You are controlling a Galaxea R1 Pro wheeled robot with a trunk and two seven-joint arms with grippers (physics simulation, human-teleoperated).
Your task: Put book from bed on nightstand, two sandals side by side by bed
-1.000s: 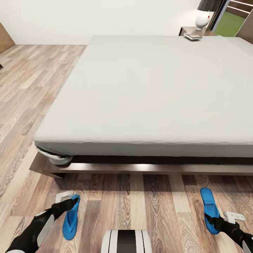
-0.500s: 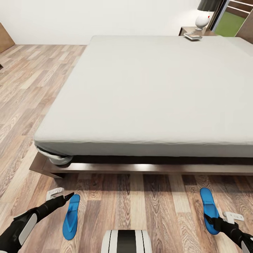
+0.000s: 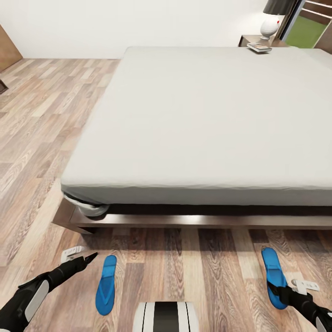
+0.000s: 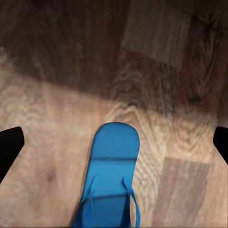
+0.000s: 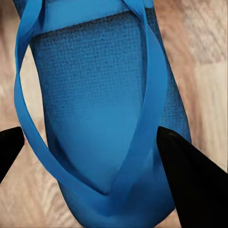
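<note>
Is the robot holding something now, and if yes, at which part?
Left gripper holds nothing, open beside the left sandal. Right gripper holds the right sandal, fingers either side.

floor (image 3: 41, 129): two sandals (image 3: 106, 291) (image 3: 275, 276), well apart | bed: apparently book (image 3: 259, 47)

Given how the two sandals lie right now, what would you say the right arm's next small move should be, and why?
Probably carry the right sandal toward the left one. The right gripper already holds it, while the left sandal lies far off along the bed, near the open left gripper. The pair is not yet side by side, so one must be carried over.
</note>
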